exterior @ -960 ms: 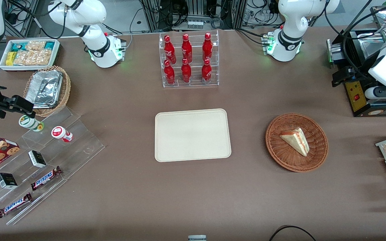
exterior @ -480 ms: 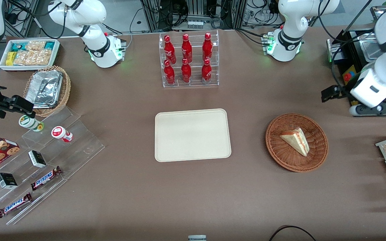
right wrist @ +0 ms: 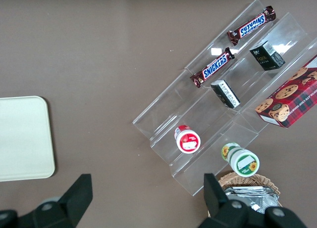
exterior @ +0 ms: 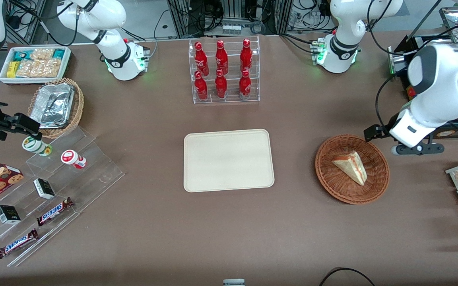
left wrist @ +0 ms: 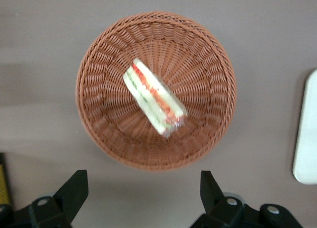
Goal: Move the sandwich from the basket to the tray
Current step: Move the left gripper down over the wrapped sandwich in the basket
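Gripper [left wrist: 141, 191] hangs with fingers spread wide and empty, above the table just outside the basket [left wrist: 99, 134] rim; the sandwich [left wrist: 154, 98] lies in the basket's middle, ahead of the fingertips, not under them. Its long axis looks diagonal to the line between the fingers, so I'd expect a short advance plus a wrist turn before descending. Tray [exterior: 229, 160] sits well apart, toward the parked arm's end.

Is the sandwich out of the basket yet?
No, it is in. The sandwich lies on the floor of the basket. The gripper is open above the basket's rim and holds nothing.
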